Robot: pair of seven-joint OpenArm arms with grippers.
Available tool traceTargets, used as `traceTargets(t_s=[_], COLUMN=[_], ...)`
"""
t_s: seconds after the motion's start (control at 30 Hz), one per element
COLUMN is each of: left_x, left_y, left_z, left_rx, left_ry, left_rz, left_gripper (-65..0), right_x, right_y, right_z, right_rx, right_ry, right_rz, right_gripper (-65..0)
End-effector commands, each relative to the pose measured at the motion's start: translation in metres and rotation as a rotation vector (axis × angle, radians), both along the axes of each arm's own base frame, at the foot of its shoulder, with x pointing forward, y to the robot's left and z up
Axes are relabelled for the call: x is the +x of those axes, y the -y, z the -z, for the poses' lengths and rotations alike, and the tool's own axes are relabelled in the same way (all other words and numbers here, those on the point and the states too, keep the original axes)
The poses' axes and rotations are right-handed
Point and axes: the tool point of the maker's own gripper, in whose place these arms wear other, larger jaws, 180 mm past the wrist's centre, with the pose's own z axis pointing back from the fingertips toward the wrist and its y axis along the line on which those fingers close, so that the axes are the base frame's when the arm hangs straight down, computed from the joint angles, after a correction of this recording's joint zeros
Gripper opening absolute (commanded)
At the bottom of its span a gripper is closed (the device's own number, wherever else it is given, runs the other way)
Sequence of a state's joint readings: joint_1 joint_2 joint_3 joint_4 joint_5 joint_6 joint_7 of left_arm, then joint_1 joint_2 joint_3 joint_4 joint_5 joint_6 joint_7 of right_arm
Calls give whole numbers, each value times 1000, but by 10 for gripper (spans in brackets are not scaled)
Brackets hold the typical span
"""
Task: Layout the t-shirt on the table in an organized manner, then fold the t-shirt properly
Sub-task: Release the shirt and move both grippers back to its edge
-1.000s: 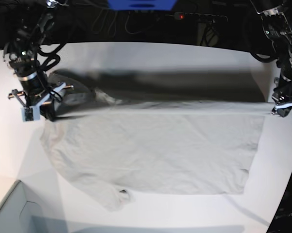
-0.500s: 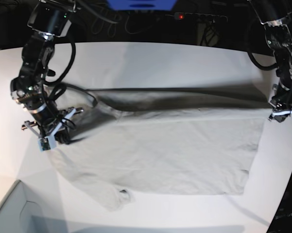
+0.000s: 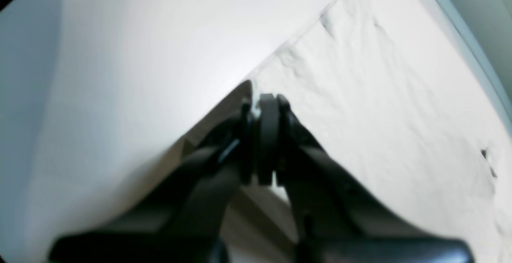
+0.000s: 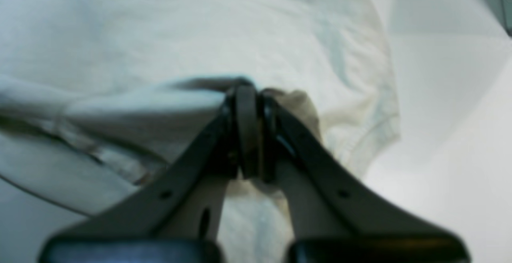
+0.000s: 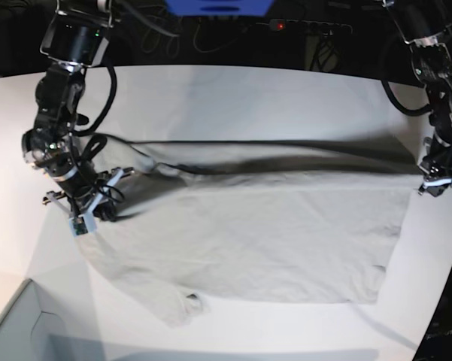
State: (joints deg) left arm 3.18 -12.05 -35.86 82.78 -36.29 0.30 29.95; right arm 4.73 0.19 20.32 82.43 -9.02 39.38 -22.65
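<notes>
Cloth sits pinched in both my grippers. My right gripper (image 4: 249, 95) is clamped on a bunched fold near the shoulder of the t-shirt (image 5: 248, 233), low over the table (image 5: 241, 98). My left gripper (image 3: 262, 103) is closed on the shirt's hem corner at the opposite side, pulling the upper edge into a taut line between the two. The shirt lies spread across the middle of the table, mostly flat, one sleeve (image 5: 177, 304) creased at the near edge. Judging by this, the layout is nearly done but not settled; releasing, smoothing and all the folding are left.
</notes>
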Motion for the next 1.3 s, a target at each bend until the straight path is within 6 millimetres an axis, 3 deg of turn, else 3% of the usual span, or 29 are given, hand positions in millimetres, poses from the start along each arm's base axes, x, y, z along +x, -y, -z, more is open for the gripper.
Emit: traceTargets(t_s=[0.0, 0.23, 0.33, 0.6, 1.07, 1.13, 1.27], left_x=[12, 26, 34, 69, 82, 85, 90], left_y=[-7, -10, -16, 0, -6, -11, -12], left_z=[-20, -8, -13, -22, 11, 11, 8], left_rx=[26, -25, -18, 18, -68, -72, -76], left_ry=[60, 49, 55, 52, -22, -29, -24], left_rz=[-7, -28, -28, 68, 30, 24, 21], left_gripper=[-650, -650, -650, -650, -648, -623, -491], right_x=[12, 11, 11, 11, 14, 14, 14], right_y=[-2, -2, -3, -2, -4, -4, -3], right_z=[-19, -18, -18, -18, -20, -20, -20], right_rx=[14, 15, 15, 15, 13, 13, 13], right_ry=[71, 66, 66, 66, 69, 69, 69], right_rz=[-11, -11, -14, -11, -17, -17, -14], right_gripper=[-650, -650, -650, -650, -650, -642, -506])
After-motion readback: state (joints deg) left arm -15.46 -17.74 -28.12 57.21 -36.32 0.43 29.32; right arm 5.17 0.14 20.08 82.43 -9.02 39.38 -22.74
